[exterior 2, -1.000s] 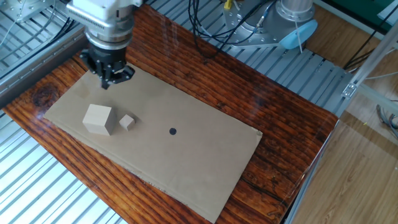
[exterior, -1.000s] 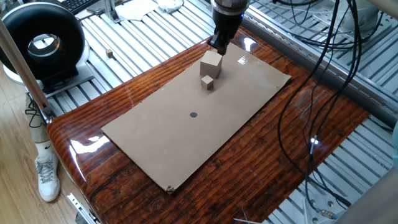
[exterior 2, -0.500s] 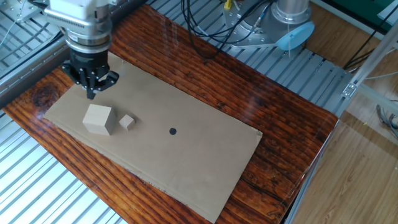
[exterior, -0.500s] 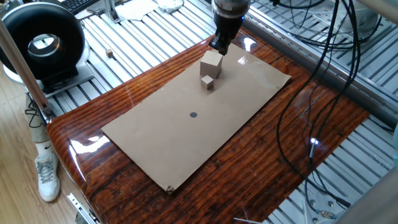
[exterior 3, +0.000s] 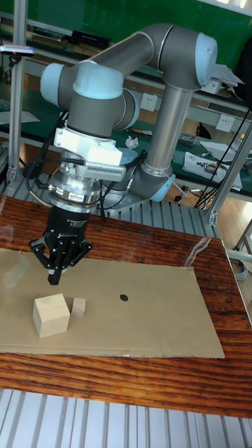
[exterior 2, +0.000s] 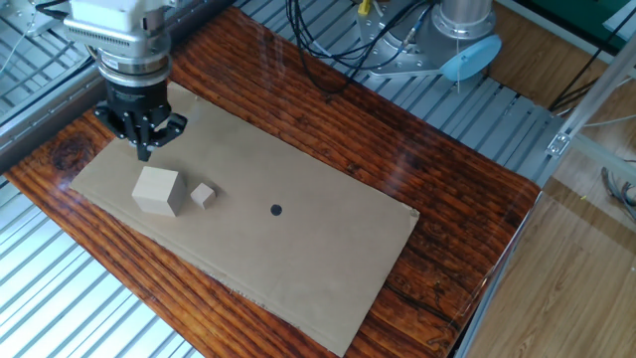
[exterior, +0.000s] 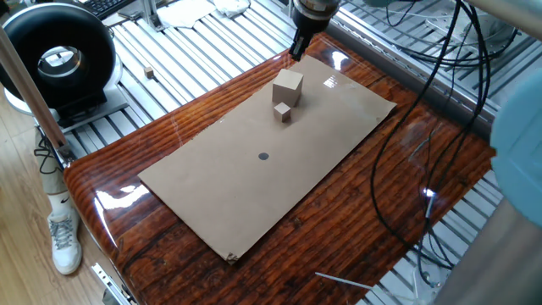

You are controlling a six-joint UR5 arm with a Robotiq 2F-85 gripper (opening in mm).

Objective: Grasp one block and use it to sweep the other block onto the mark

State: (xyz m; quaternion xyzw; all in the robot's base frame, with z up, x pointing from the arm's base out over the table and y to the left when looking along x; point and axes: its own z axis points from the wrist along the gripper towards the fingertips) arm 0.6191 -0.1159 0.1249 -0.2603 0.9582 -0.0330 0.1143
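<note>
The large pale block (exterior: 289, 85) (exterior 2: 158, 189) (exterior 3: 51, 315) rests on the brown cardboard (exterior: 212, 195) (exterior 2: 318, 268). The small tan block (exterior: 283, 112) (exterior 2: 203, 195) (exterior 3: 78, 306) sits right beside it, on the side facing the dark round mark (exterior: 263, 156) (exterior 2: 276, 210) (exterior 3: 124, 297). My gripper (exterior: 298, 49) (exterior 2: 145, 149) (exterior 3: 54, 278) points down above the cardboard just behind the large block, apart from it. Its fingers are shut together with nothing between them.
The cardboard lies on a glossy wooden table (exterior: 381, 203) ringed by metal slats. A black round device (exterior: 59, 59) stands off the table. Cables (exterior: 457, 85) hang on the other side. The arm's base (exterior 2: 467, 30) stands beyond the table.
My gripper has shifted along the cardboard's end to a spot behind the large block, most of it in the first half second. Neither block has moved.
</note>
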